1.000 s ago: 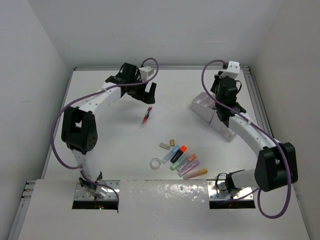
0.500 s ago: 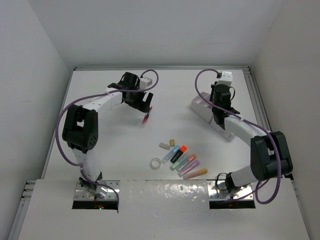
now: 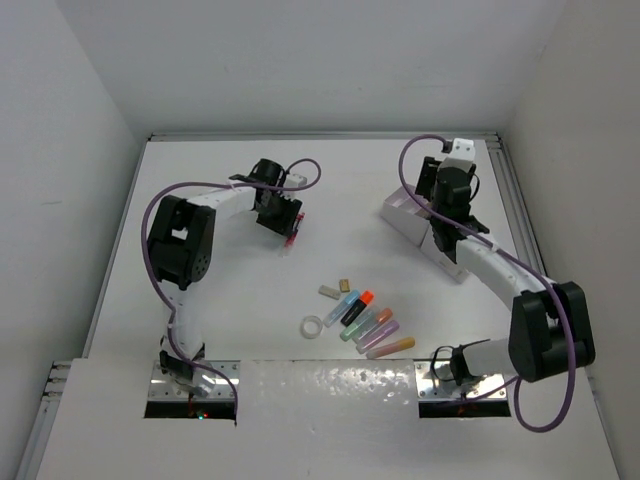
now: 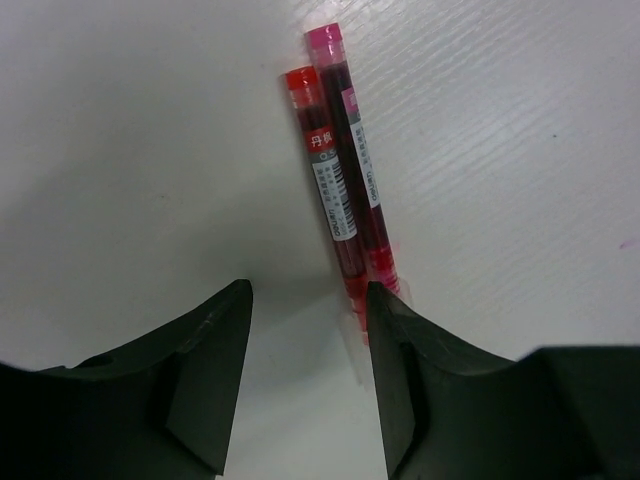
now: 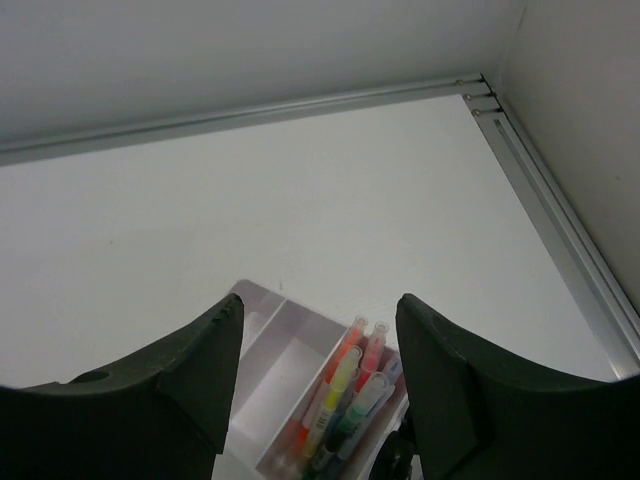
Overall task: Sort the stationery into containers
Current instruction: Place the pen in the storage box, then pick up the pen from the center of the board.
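left gripper [image 4: 307, 300] is low over the white tabletop [image 4: 150, 150], jaws about halfway apart, holding nothing, bare table in the gap. two thin translucent red plastic pens [image 4: 345, 180] lie side by side, touching, pointing away from the hand. their near ends sit at the inner edge of one finger, not between the jaws. likely light, stiff, smooth round barrels that roll or slide apart, so shift sideways and pinch across mid-barrel. one cap red, one pink, printed labels.

right gripper [image 5: 318, 320] is wide apart, empty, over the pale lilac-white plastic desk organizer [image 5: 285, 375], with bright highlighters [image 5: 350, 395] in the compartment below it.

farther out, loose: stubby pastel highlighters [image 3: 370, 325], small beige erasers [image 3: 330, 291], clear tape ring [image 3: 313, 326].
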Action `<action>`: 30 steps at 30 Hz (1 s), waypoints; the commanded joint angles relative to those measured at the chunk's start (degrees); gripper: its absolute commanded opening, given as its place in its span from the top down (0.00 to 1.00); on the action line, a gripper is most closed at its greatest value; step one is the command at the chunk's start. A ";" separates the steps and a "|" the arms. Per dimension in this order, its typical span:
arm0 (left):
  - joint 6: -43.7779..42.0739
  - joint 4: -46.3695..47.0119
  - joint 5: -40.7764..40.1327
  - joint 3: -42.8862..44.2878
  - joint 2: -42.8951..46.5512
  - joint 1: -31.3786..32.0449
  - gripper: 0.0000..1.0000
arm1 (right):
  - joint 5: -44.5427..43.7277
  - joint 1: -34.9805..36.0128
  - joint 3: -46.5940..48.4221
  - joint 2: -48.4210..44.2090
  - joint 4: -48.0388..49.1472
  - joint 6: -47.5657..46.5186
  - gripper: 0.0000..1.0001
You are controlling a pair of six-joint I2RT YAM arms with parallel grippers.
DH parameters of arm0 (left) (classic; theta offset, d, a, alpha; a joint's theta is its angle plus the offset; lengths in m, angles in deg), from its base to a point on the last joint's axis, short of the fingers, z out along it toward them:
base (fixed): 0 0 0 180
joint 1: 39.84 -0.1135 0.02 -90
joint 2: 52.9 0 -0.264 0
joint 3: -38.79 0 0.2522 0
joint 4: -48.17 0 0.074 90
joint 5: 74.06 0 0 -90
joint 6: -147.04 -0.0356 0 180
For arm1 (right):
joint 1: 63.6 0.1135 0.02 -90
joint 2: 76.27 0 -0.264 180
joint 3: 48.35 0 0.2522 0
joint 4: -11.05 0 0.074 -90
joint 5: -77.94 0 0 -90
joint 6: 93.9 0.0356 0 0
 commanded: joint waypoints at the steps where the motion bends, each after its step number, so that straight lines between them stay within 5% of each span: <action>1: -0.27 0.51 0.28 2.06 -2.03 -0.31 0.52 | 1.46 1.09 2.20 -4.07 1.05 -0.58 0.38; 8: 0.43 0.77 -1.82 3.03 -4.14 -0.04 0.55 | 1.99 1.62 1.33 -8.46 0.61 -0.40 0.38; 12: 0.96 0.68 -6.20 3.03 -4.76 -0.04 0.78 | 2.17 1.53 0.36 -11.19 1.14 -0.05 0.38; 22: -4.66 -0.11 -18.00 2.50 -8.36 -0.13 0.78 | 1.12 4.87 0.18 -14.01 -1.76 -4.53 0.38; 24: -4.84 -0.29 -16.95 2.42 -8.10 -0.57 0.99 | 0.50 6.36 -0.08 -14.36 -2.64 -4.62 0.38; 30: -3.53 1.64 -6.42 3.29 -3.28 -2.59 1.00 | 7.68 10.05 2.37 -14.01 -8.96 -0.60 0.37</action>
